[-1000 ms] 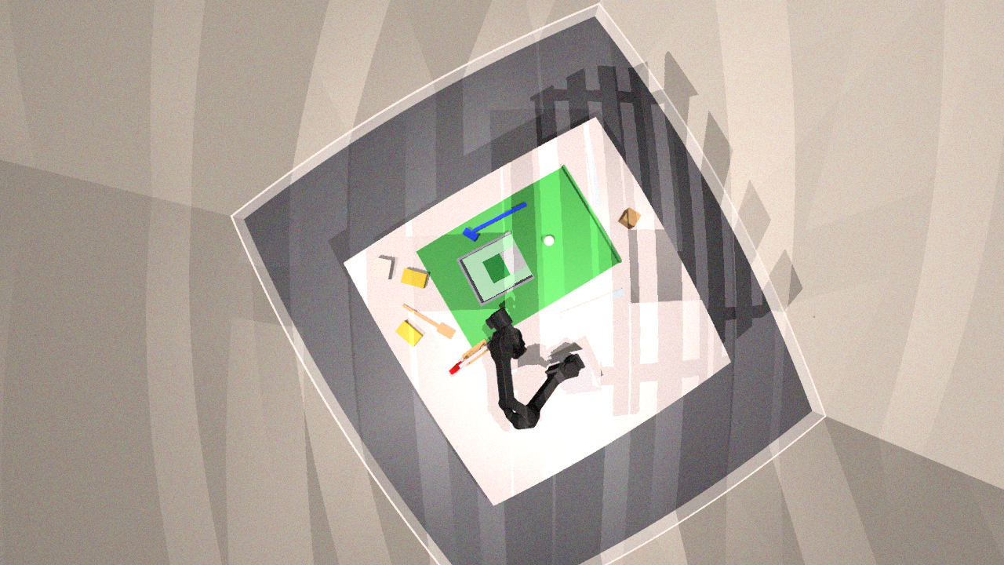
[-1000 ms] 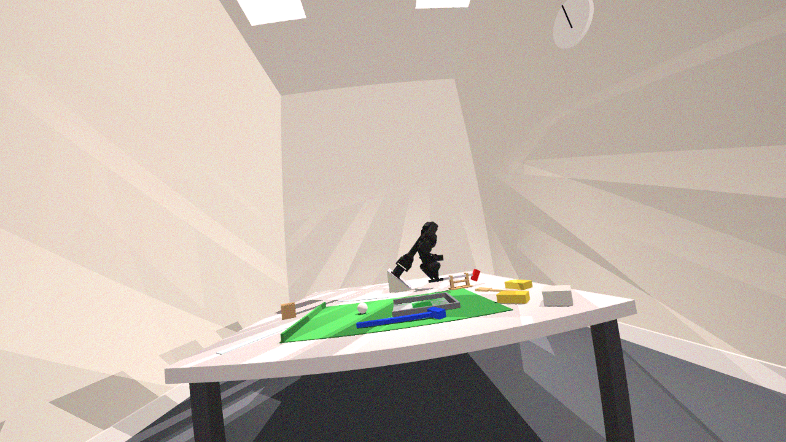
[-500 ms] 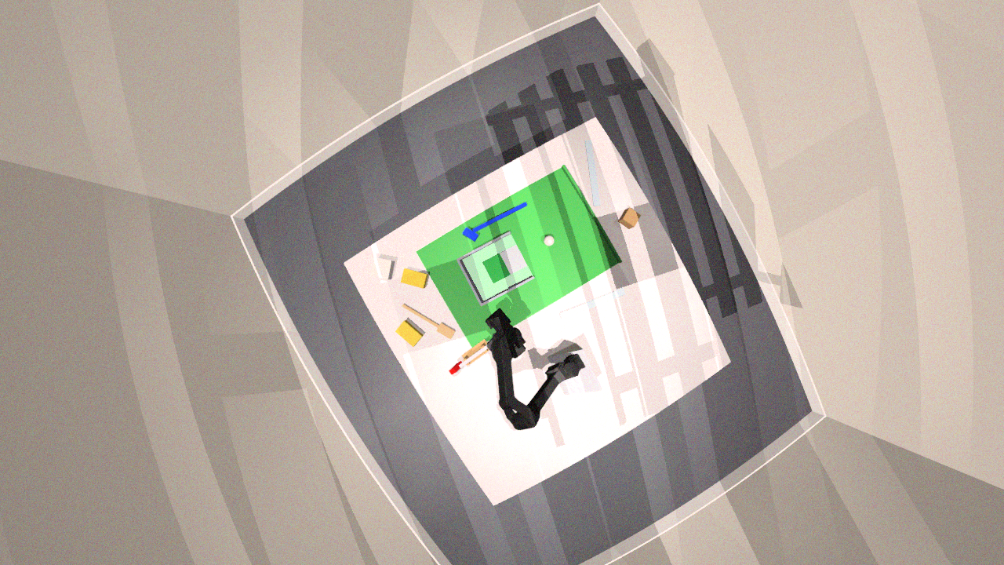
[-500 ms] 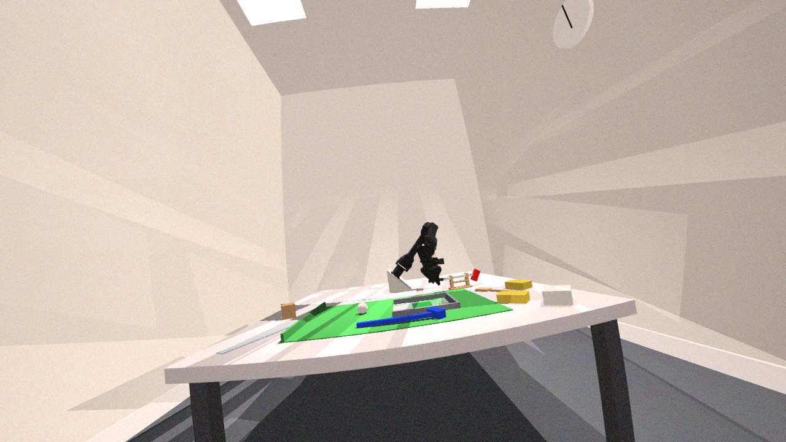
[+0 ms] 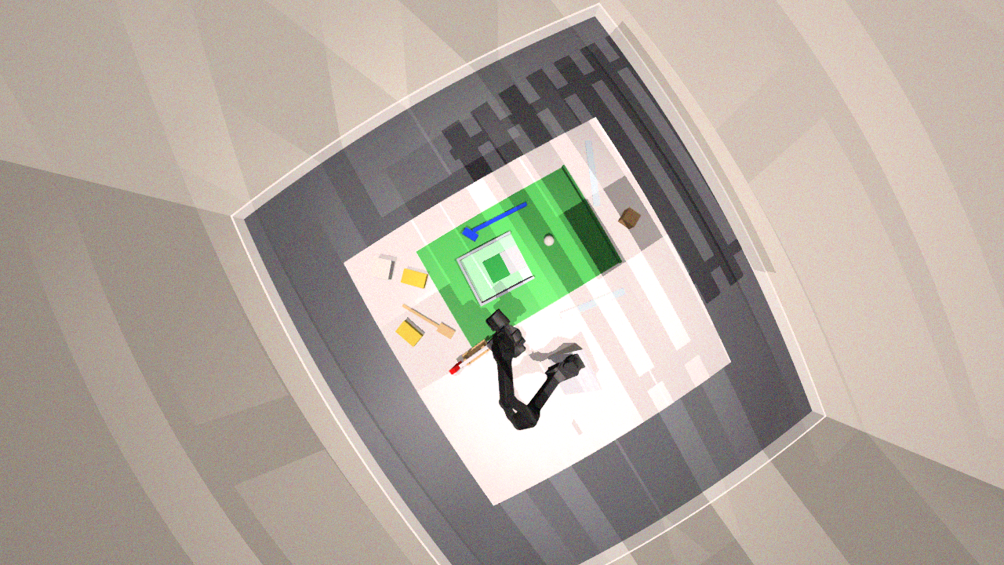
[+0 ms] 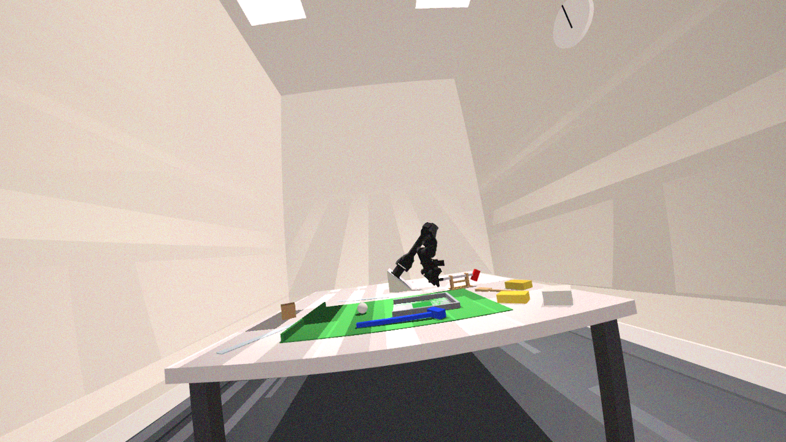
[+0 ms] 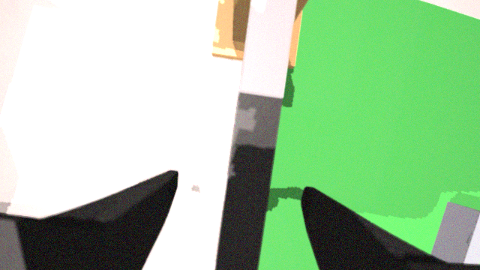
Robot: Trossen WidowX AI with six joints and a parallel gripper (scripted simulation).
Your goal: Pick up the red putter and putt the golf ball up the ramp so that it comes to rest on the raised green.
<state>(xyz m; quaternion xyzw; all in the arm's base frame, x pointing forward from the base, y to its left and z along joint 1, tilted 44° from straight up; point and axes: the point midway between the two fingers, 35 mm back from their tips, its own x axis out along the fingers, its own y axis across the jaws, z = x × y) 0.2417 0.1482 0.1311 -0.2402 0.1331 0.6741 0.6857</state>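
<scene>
At the mat's edge nearest the arm's base, I have the jaws lowered over the grip end of the red putter. Jaws partly drawn in but released: one finger on each side of the shaft, a gap showing on both sides, no contact seen. Putter lies across a small wooden rack, red head out over the white counter. Golf ball sits on the green mat, just beside the raised green, well apart from the putter. Blue putter lies on the mat's far side.
</scene>
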